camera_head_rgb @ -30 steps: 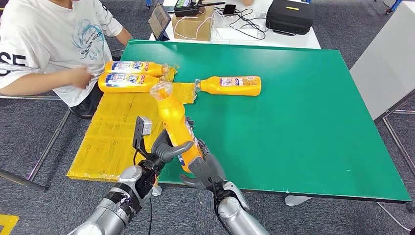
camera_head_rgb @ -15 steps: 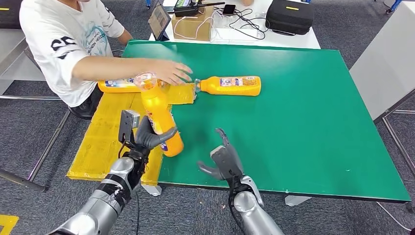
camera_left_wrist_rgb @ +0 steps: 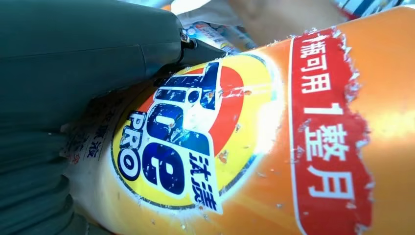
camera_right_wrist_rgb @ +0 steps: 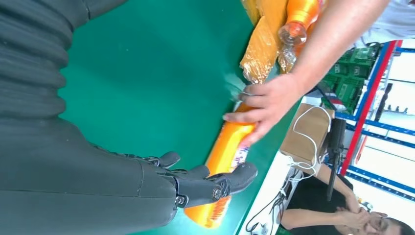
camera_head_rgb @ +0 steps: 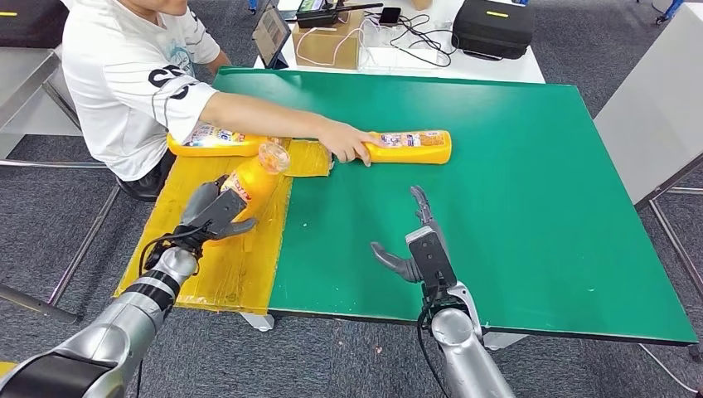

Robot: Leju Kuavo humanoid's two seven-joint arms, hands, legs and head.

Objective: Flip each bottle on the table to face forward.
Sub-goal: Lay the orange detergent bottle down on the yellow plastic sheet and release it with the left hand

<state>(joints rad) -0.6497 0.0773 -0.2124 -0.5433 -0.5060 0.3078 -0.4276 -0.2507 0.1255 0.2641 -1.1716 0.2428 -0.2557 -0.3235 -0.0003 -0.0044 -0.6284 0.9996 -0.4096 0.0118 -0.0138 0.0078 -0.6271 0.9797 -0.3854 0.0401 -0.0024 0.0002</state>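
While the left hand (camera_head_rgb: 217,212) grips one orange bottle (camera_head_rgb: 249,182) around its lower body, that bottle lies tilted over the yellow mat (camera_head_rgb: 211,257) at the tabletop's (camera_head_rgb: 530,224) left side, its clear cap (camera_head_rgb: 273,157) pointing away from the robot. The left wrist view shows its worn front label (camera_left_wrist_rgb: 186,142) close up, the thumb (camera_left_wrist_rgb: 88,54) pressed beside it. The plastic looks smooth and rigid, likely slick under the fingers and, if full, fairly heavy toward the base; a hold around the broad middle, across the label, seems surest, since the neck is narrow and the cap could turn. I count four bottles: the held one, two bottles lying on the mat under the person's arm (camera_head_rgb: 265,116), and a fourth bottle (camera_head_rgb: 412,147) lying on the green surface with the person's hand (camera_head_rgb: 350,145) on its neck end. The right hand (camera_head_rgb: 419,249) hovers above the green, fingers spread, holding nothing.
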